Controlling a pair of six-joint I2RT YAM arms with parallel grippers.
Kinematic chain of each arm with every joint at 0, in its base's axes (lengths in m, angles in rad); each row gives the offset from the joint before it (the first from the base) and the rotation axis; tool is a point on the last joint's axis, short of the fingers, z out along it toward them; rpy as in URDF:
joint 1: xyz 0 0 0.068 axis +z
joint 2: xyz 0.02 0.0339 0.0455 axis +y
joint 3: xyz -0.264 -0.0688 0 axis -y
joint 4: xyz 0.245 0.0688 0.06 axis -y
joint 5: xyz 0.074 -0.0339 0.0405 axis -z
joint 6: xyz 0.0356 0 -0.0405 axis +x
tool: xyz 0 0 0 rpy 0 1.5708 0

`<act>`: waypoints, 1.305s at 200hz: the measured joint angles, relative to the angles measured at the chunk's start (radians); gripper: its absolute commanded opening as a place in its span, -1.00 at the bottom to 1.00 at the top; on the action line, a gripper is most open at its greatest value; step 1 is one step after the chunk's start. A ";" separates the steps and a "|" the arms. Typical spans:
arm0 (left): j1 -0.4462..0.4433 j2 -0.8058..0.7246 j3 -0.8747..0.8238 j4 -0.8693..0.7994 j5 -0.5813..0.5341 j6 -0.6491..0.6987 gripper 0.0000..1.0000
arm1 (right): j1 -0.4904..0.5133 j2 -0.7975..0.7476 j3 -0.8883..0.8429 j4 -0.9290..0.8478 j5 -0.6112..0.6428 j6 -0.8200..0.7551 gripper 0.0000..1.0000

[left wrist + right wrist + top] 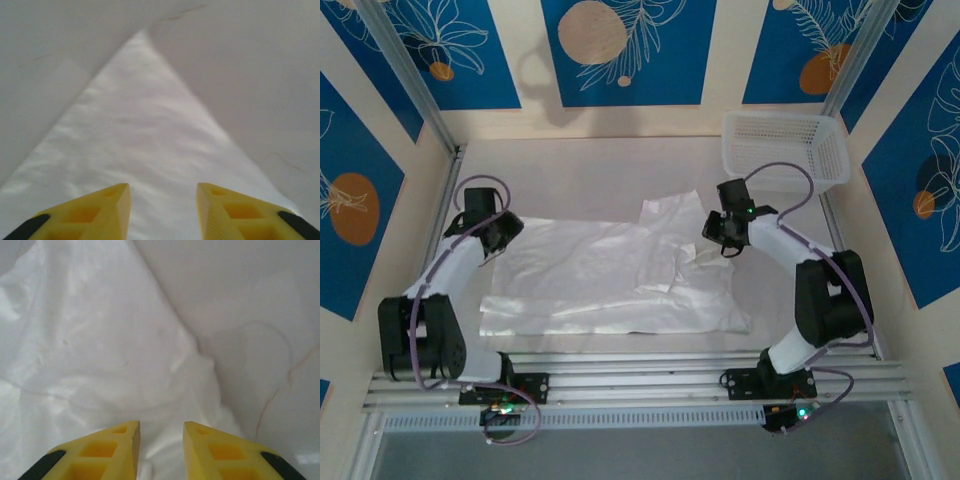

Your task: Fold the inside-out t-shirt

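Yellow-fingered left gripper (162,192) and right gripper (161,429) both stand with jaws parted above the white t-shirt (590,285), spread wrinkled on the table (580,170), its far right part bunched, most folding apparently left

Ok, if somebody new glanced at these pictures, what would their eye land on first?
The wrinkled white t-shirt spread across the middle of the table stands out first. Next come the yellow-fingered left gripper and right gripper, jaws apart over the cloth. A white mesh basket sits at the table's far right corner.
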 measured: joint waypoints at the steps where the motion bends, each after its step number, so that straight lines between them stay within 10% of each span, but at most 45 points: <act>1: -0.004 -0.005 0.001 0.001 0.004 0.006 -0.08 | 0.000 0.004 0.003 0.000 0.000 -0.004 -0.40; 117: -0.105 -0.117 -0.019 0.031 0.127 0.230 0.33 | 0.016 0.404 0.353 -0.215 0.121 -0.206 0.13; 198: -0.100 -0.087 -0.016 -0.013 0.023 0.228 0.31 | 0.026 0.439 0.407 -0.230 0.070 -0.225 -0.87; 261: 0.033 0.229 0.150 -0.114 -0.081 0.125 0.18 | 0.036 0.314 0.353 -0.196 0.018 -0.241 -0.90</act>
